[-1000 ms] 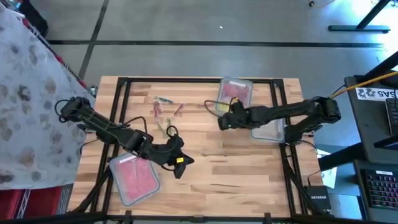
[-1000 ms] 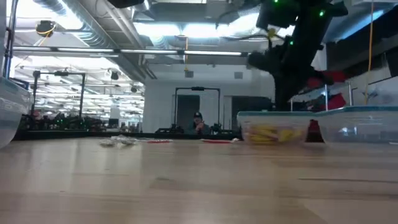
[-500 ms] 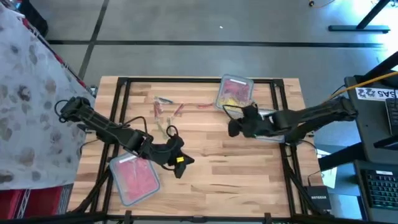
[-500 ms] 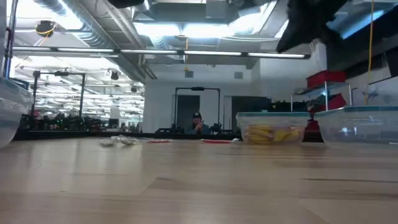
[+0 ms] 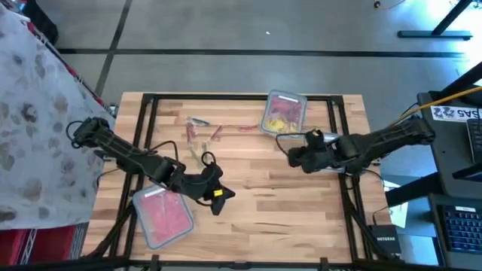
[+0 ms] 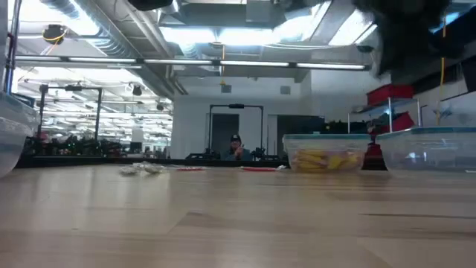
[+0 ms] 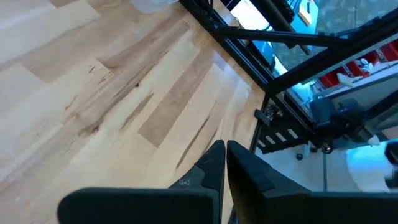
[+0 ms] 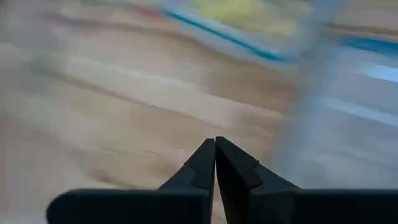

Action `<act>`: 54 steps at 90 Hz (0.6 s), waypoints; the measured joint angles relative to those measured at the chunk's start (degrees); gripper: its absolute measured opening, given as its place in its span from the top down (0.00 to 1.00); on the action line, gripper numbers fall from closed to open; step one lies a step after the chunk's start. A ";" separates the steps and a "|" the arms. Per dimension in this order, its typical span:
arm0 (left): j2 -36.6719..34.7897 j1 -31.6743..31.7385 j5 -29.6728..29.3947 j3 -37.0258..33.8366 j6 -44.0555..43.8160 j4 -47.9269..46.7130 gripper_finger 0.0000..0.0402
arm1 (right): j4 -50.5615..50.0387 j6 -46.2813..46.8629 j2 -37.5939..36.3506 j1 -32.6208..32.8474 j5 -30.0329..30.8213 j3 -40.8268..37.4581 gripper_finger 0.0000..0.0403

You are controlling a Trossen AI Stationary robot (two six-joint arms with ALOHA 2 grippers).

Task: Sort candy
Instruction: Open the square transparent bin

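Observation:
Loose candy (image 5: 200,134) in red, yellow and silvery wrappers lies on the wooden table, far left of centre. More yellow candy fills a clear container (image 5: 284,113) at the far edge, also seen in the low view (image 6: 327,155). Pink candy fills another container (image 5: 162,216) near the left front. My left gripper (image 5: 222,197) hovers right of that pink container, shut and holding nothing (image 7: 225,144). My right gripper (image 5: 292,156) is over bare wood just nearer than the yellow container, shut with nothing between its fingers (image 8: 215,140).
A third clear container (image 6: 431,149) stands on the right, mostly hidden under my right arm in the high view. A black frame (image 5: 151,105) borders the tabletop. Bare wood (image 5: 279,211) fills the middle and near right of the table.
My right gripper has drawn back from the yellow container's near left corner toward the table's right edge, its arm folding in. Its wrist view is smeared by this motion.

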 joint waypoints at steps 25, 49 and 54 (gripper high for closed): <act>0.00 0.02 0.00 0.00 0.08 0.06 1.00 | -20.66 -0.75 0.58 0.04 -9.90 -2.31 1.00; 0.00 0.44 -0.72 -0.01 0.44 0.16 1.00 | -15.14 -1.48 3.53 0.01 -15.53 -12.55 1.00; 0.00 0.46 -0.74 -0.02 0.05 -0.06 1.00 | -12.95 -2.26 4.13 0.01 -16.38 -13.12 1.00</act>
